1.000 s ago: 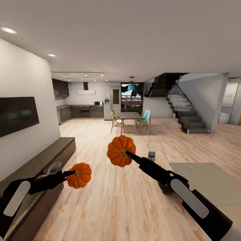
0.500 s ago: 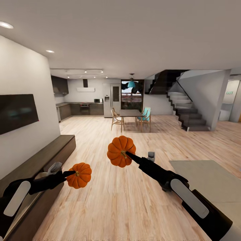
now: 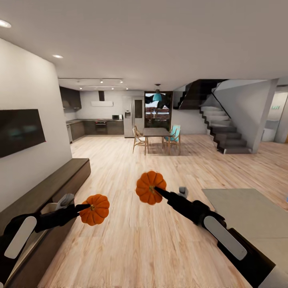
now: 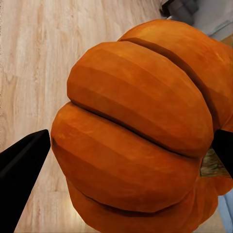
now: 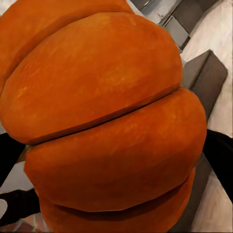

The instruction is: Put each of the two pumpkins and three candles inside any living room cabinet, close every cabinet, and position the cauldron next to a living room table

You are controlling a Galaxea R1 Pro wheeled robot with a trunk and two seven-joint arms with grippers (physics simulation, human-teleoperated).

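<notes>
Pumpkins are both getting carried: left end effector (image 3: 83,207) is pinching 1 (image 3: 95,209) beside the cabinet (image 3: 60,185), right end effector (image 3: 158,191) is pinching the other (image 3: 149,193). Nothing's stored yet, I'm guessing.

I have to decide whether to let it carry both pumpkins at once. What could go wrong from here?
1. Each pumpkin, left and right, hangs in the air over the wooden floor, pinched only near its stem; a slip would probably send it rolling.
2. The left gripper is close to the cabinet, so a careless swing might knock the pumpkin against it.
</notes>
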